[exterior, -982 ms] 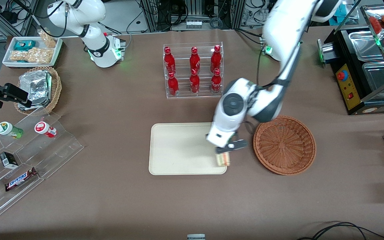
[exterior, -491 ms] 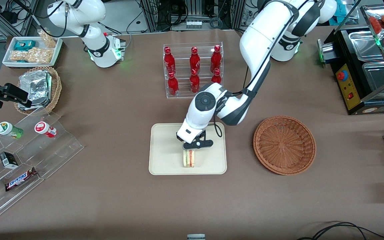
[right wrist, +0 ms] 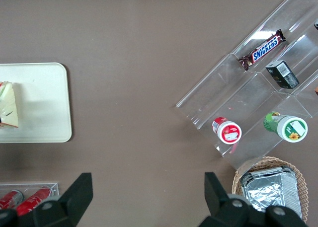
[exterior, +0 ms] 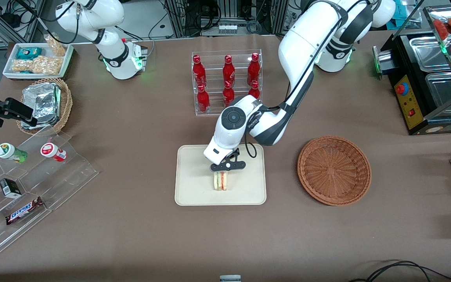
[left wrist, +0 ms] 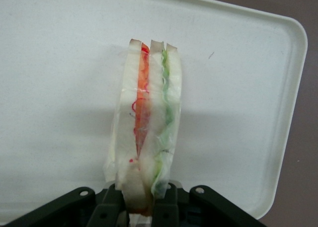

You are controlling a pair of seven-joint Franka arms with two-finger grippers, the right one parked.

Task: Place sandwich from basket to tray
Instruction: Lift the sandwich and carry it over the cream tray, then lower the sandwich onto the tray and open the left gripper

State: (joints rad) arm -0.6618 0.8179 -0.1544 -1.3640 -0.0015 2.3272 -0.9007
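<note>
The wrapped triangular sandwich point(exterior: 220, 181) with red, orange and green layers stands on edge over the middle of the cream tray point(exterior: 194, 188). My left gripper point(exterior: 222, 172) is shut on its upper end. In the left wrist view the sandwich point(left wrist: 146, 122) hangs between the black fingers point(left wrist: 112, 207) above the tray point(left wrist: 248, 88). The sandwich point(right wrist: 9, 105) and tray point(right wrist: 44, 103) also show in the right wrist view. The reddish-brown basket point(exterior: 334, 170) sits empty beside the tray, toward the working arm's end.
A clear rack of red bottles point(exterior: 227, 82) stands farther from the front camera than the tray. A stepped clear display point(exterior: 29, 184) with snacks, a tan basket of foil packs point(exterior: 45, 103) and a white snack tray point(exterior: 37, 58) lie toward the parked arm's end. A black appliance point(exterior: 425, 78) stands at the working arm's end.
My gripper carried the sandwich from the tray's edge nearest the basket to over the tray's middle, then shifted slightly farther from the front camera.
</note>
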